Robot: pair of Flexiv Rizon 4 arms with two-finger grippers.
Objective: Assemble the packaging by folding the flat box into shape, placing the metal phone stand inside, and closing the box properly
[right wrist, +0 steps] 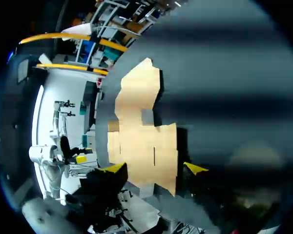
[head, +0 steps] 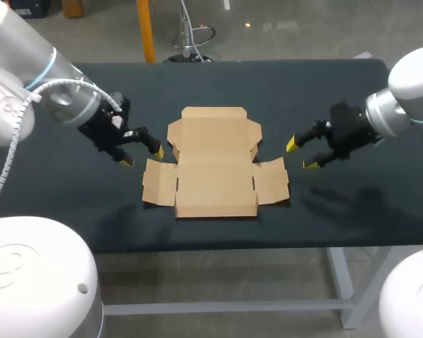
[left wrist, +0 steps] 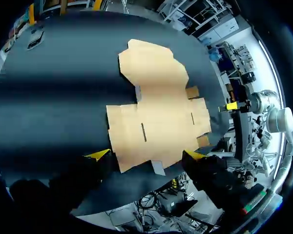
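Right end effector (left wrist: 230, 106) shows in left wrist view.

The flat box (head: 215, 163) lies unfolded on the table (head: 70, 204), near its middle. The left gripper (head: 142, 155) hangs just beside the box's left side, above the table. The right gripper (head: 300, 155) hangs near the box's right flap, a little apart from it. Each gripper has the box ahead of its fingers.

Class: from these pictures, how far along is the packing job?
Done: nothing; the cardboard box lies flat, unfolded. In hand: left gripper and right gripper flank it, open, empty. Left: folding, putting in the phone stand, which the left wrist view shows, and closing.
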